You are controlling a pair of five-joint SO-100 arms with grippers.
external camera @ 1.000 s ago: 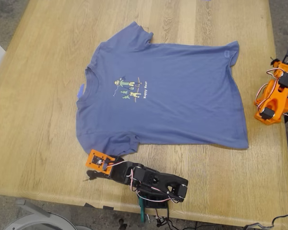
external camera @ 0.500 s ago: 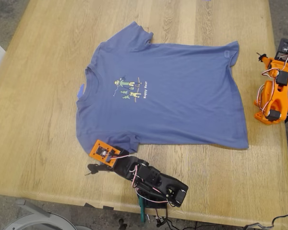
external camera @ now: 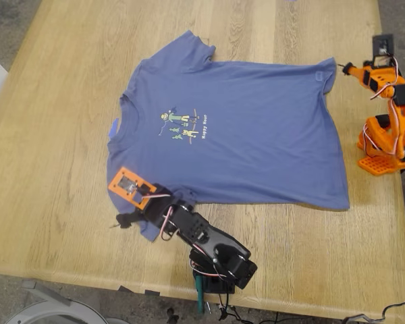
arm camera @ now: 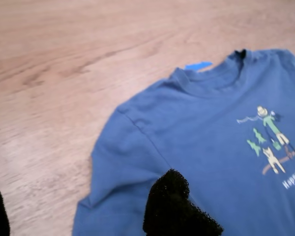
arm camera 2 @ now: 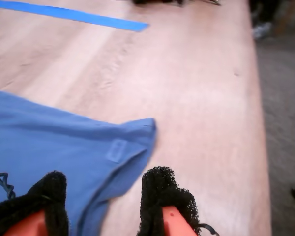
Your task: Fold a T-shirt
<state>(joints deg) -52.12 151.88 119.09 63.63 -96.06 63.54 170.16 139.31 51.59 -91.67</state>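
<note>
Lying flat and face up on the wooden desk (external camera: 47, 169), the T-shirt (external camera: 256, 142) is spread to its full outline, print uppermost, so that every edge and corner is free to be taken. My first end effector (external camera: 121, 219), on the black arm, sits at the T-shirt's short sleeve (external camera: 155, 206) on the side nearest the exterior camera; its wrist view looks along that sleeve toward the collar (arm camera: 206, 78), with one foam pad (arm camera: 174, 206) over the fabric and the other at the frame's edge, so the jaws stand wide apart, holding nothing. My second end effector (external camera: 343, 66), on the orange arm, reaches toward the T-shirt's hem corner (arm camera 2: 137, 130) on the far side; its two pads (arm camera 2: 160, 191) are parted with the corner just ahead of them, nothing yet pinched. Judged from these positions, each arm is lining up on its own hold before the first fold.
</note>
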